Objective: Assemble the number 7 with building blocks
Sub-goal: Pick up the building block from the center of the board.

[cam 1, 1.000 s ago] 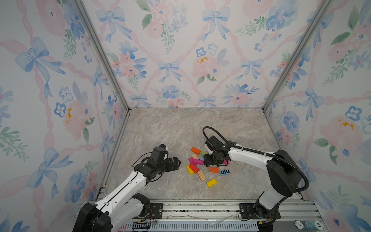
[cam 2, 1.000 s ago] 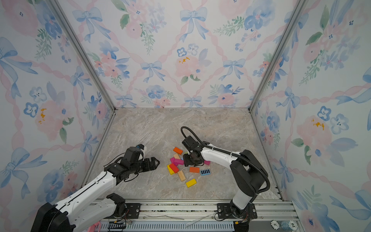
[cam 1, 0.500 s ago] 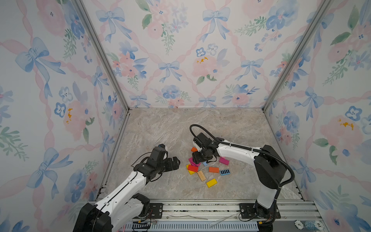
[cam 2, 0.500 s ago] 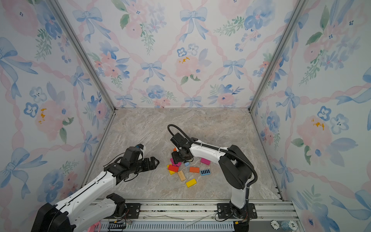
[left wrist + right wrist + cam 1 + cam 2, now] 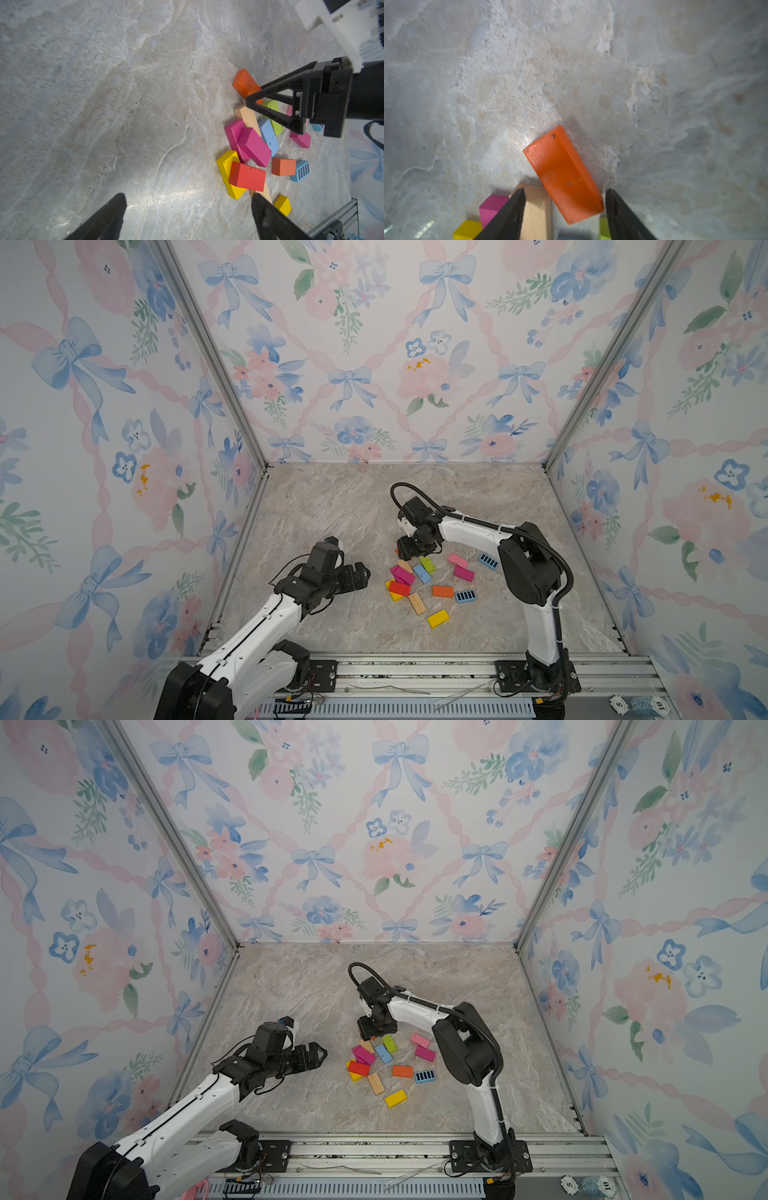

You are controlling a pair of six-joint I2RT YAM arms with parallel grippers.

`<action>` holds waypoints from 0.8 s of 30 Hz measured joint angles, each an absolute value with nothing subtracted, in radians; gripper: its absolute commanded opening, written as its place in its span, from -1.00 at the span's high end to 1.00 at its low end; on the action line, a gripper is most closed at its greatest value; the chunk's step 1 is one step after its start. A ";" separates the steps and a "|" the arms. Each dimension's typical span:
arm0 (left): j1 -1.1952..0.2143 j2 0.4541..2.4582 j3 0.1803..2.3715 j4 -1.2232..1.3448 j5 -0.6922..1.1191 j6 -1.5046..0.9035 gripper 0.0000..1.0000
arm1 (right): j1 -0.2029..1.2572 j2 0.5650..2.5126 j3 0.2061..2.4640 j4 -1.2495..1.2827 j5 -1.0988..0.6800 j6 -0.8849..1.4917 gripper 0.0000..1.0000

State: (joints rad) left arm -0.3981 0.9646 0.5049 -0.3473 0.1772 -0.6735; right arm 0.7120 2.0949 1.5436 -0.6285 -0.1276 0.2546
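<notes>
The building blocks point(image 5: 419, 580) lie in a loose heap on the marble floor, some overlapping; no number 7 shows. My right gripper point(image 5: 409, 549) points down at the heap's far edge. Its jaws stand apart around the near end of an orange block point(image 5: 562, 174), which lies flat and slanted, close to one finger point(image 5: 614, 207). A tan block point(image 5: 536, 207) lies by the other finger. The same orange block point(image 5: 243, 82) shows in the left wrist view under the right gripper point(image 5: 252, 99). My left gripper point(image 5: 365, 572) hovers wide open left of the heap, with nothing between its fingers.
Around the heap lie a red block point(image 5: 399, 588) on a yellow one, a lined wood block point(image 5: 417, 603), a second orange block point(image 5: 442, 591), a striped blue block point(image 5: 465, 596) and a lone yellow block point(image 5: 437, 618). Patterned walls enclose the floor; a metal rail point(image 5: 415, 668) runs along the front.
My right gripper has swung left from the heap's right side to its far left edge, over the orange block. The left arm has stayed put.
</notes>
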 measured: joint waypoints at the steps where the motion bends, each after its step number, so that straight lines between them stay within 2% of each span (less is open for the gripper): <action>1: -0.398 0.965 0.505 -0.347 0.177 -0.673 -0.93 | 0.712 2.101 1.554 -0.633 -0.131 0.245 -0.26; 12: -0.391 0.965 0.505 -0.347 0.181 -0.665 -0.93 | 0.707 2.177 1.663 -0.669 -0.119 0.205 -0.18; 18: -0.391 0.966 0.505 -0.347 0.185 -0.662 -0.93 | 0.706 2.188 1.681 -0.693 -0.060 0.168 -0.07; 21: -0.391 0.966 0.505 -0.347 0.189 -0.662 -0.93 | 0.707 2.188 1.680 -0.699 -0.026 0.138 0.03; 24: -0.391 0.966 0.505 -0.347 0.192 -0.662 -0.93 | 0.716 2.188 1.675 -0.699 0.010 0.095 0.22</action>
